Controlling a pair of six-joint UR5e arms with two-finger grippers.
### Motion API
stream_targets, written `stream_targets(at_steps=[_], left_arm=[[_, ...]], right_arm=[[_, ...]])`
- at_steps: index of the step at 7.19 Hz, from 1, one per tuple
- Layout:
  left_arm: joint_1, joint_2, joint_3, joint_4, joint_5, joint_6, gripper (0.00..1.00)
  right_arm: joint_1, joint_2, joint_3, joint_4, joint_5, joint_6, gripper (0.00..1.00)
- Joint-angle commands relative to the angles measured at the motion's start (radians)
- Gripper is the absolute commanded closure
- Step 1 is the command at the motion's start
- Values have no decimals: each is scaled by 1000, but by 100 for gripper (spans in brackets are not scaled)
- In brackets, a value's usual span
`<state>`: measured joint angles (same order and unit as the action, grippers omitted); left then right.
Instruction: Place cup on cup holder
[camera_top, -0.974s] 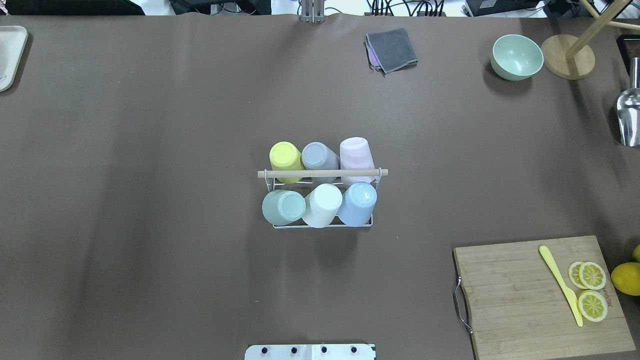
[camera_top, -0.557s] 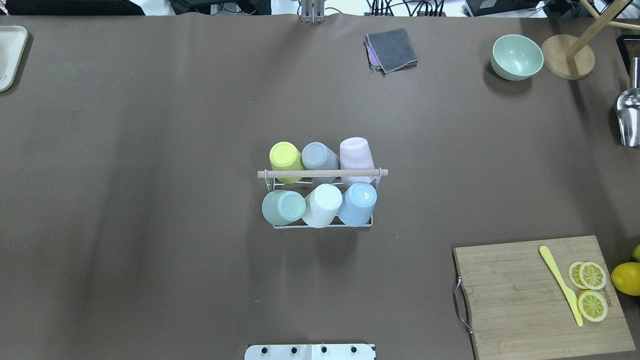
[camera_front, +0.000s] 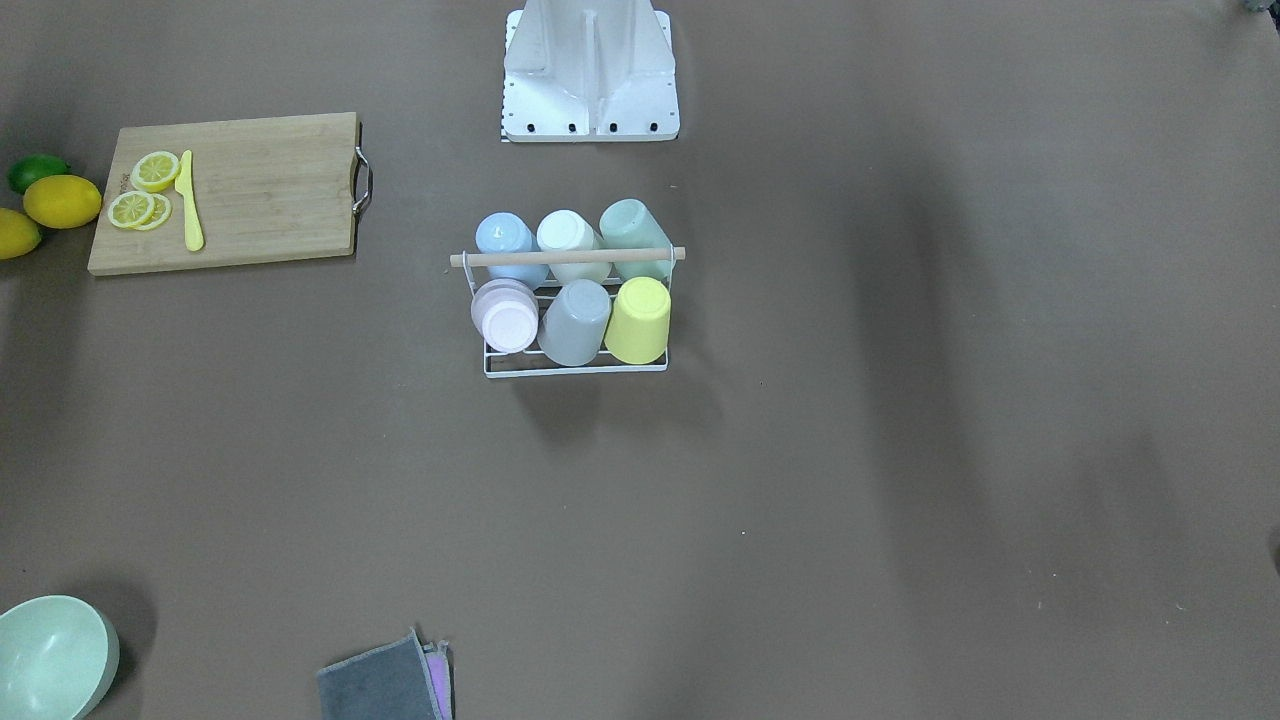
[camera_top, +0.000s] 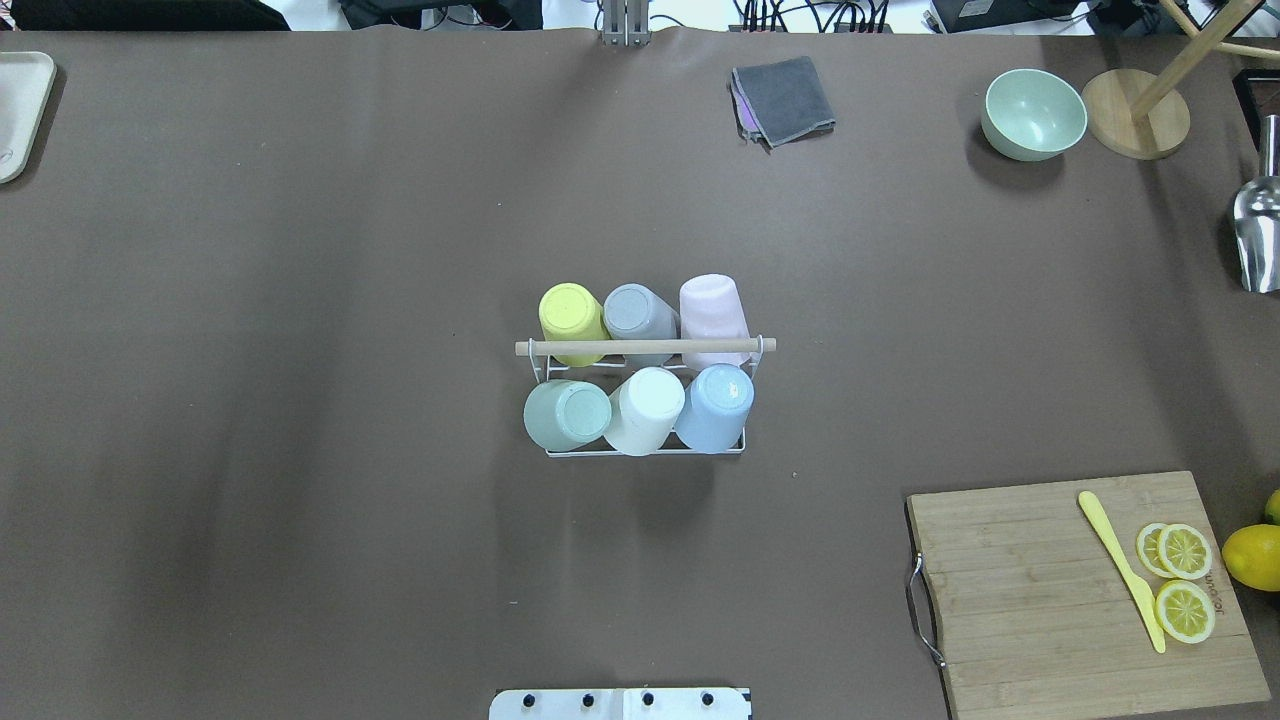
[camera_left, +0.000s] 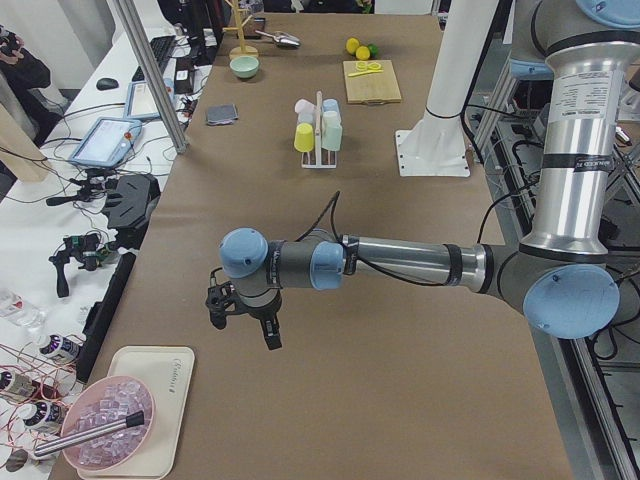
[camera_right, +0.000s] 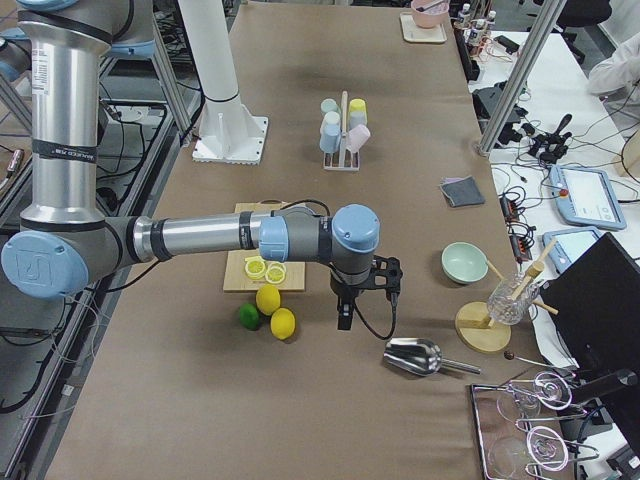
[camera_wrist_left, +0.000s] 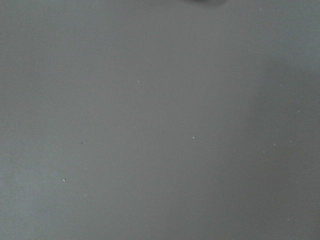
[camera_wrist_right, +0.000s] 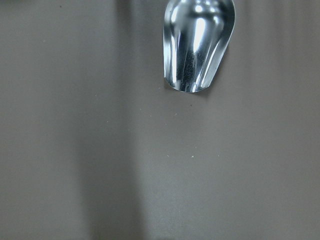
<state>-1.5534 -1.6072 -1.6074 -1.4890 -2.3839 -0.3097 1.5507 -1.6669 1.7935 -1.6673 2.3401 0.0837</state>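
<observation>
At the middle of the table (camera_top: 300, 300) stands the cup holder (camera_top: 645, 452), with cups tipped bottom-up on both sides of its wooden handle (camera_top: 645, 347). On the far side from the robot are a yellow cup (camera_top: 570, 312), a grey cup (camera_top: 636, 312) and a pink cup (camera_top: 712, 308). On the near side are a green cup (camera_top: 565, 415), a white cup (camera_top: 648, 405) and a blue cup (camera_top: 718, 400).

The left gripper (camera_left: 245, 325) hangs over bare table at the robot's left end, near a cream tray (camera_left: 175, 385) and well apart from the holder. The right gripper (camera_right: 368, 303) hangs at the opposite end, beside a metal scoop (camera_right: 415, 357), equally far from the holder. Both show only in the side views, and their fingers stand wide open.
</observation>
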Motion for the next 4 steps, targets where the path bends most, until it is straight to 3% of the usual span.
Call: stream_targets(at_steps=[1,2,4], left_arm=[[-1,18,1,-7,-24,3,3],[1,18,0,-7,-24,1,3],[1,20,-2,-8,-23,1,3]], right_arm=[[12,24,-22,-3,-1,8,1],[11,74,-87,-2,1,8,1],[11,94,-100,1,-36,10,0]])
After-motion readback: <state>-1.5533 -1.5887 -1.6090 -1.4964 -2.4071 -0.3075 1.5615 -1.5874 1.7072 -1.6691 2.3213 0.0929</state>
